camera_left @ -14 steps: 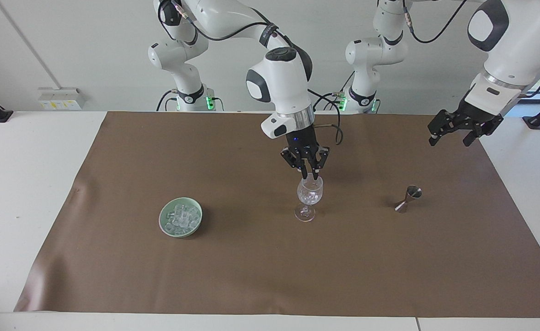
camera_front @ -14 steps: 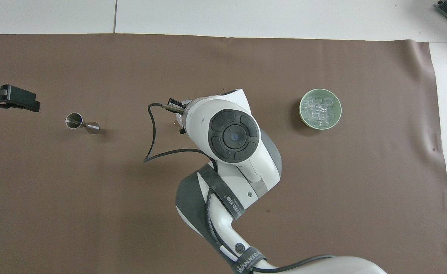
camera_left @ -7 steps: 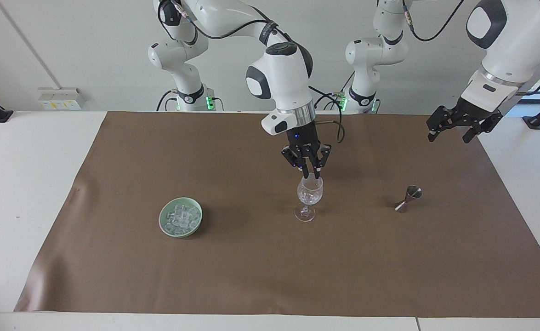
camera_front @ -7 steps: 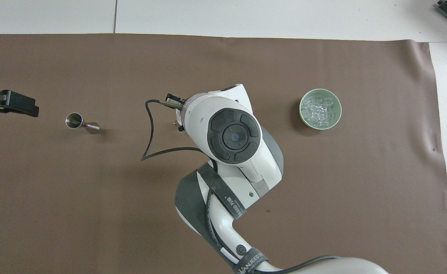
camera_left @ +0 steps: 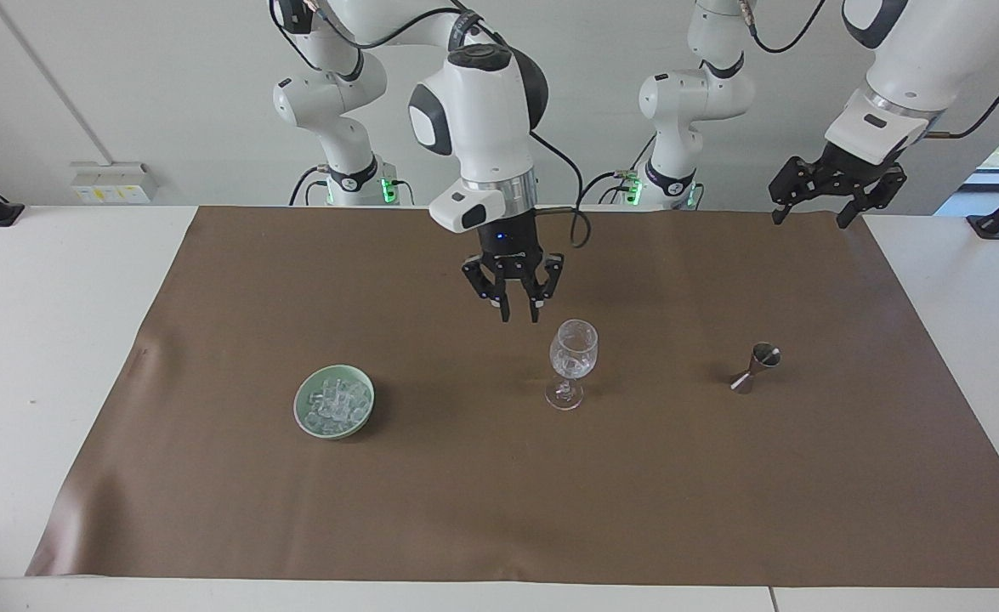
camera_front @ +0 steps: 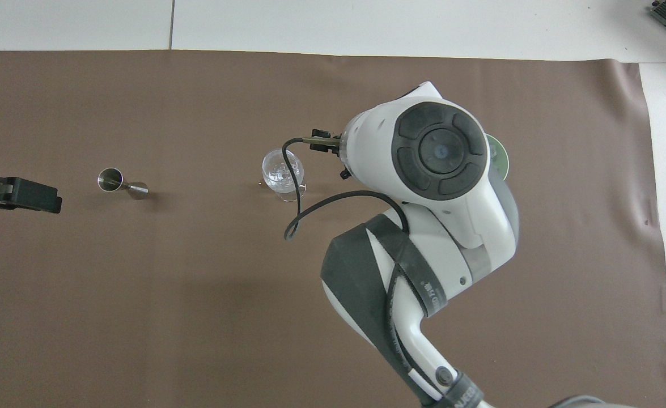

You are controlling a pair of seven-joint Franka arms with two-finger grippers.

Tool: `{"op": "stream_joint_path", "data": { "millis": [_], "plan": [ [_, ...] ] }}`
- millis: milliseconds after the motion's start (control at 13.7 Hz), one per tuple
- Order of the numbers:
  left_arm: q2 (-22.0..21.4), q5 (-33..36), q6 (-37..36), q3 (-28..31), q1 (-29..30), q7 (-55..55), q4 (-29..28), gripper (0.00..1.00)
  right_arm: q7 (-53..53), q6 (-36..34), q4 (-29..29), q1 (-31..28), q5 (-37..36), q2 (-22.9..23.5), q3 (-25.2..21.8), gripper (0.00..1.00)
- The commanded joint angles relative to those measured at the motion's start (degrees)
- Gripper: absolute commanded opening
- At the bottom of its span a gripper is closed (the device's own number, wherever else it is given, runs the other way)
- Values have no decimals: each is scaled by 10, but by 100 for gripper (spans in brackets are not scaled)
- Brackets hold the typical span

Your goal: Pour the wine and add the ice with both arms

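A clear wine glass (camera_left: 573, 348) (camera_front: 281, 170) stands upright mid-mat with a few ice cubes (camera_left: 571, 364) in its bowl. More ice (camera_left: 336, 399) is heaped in a green bowl (camera_left: 334, 418) toward the right arm's end; in the overhead view only a sliver of the bowl (camera_front: 501, 160) shows past the right arm's wrist. My right gripper (camera_left: 519, 318) hangs open and empty over the mat, beside the glass on the bowl's side. My left gripper (camera_left: 809, 219) (camera_front: 18, 194) waits open, high over the mat's edge at the left arm's end. No wine is in view.
A small steel jigger (camera_left: 756, 367) (camera_front: 120, 184) stands on the brown mat (camera_left: 499, 510) toward the left arm's end, level with the glass. The right arm's cable (camera_front: 296, 198) loops above the glass in the overhead view.
The right gripper has lifted off the glass rim, swung toward the bowl and parted its fingers. The left gripper has risen and drawn back toward the robots.
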Motion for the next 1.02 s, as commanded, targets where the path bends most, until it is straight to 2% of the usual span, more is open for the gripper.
{"op": "stream_joint_path", "data": {
  "millis": [0,218,364,437,801,947],
  "plan": [
    [-24,9,17,2,4,8,-37,100,-91,-53,-51,-45,0,-55,7,55],
    [-20,9,18,1,16,8,-31,100,-191,-125,-51,-98,9,-84,7,72],
    [-20,9,18,3,7,8,-29,100,-240,-156,-51,-127,11,-100,7,88],
    [-20,9,19,6,3,8,-28,100,-257,-172,-51,-141,11,-109,7,100],
    [-23,10,3,12,-14,7,-30,100,-293,-230,-46,-194,11,-128,6,100],
    [-23,9,3,12,-9,6,-28,100,-329,-262,-47,-243,10,-140,6,100]
  ]
}}
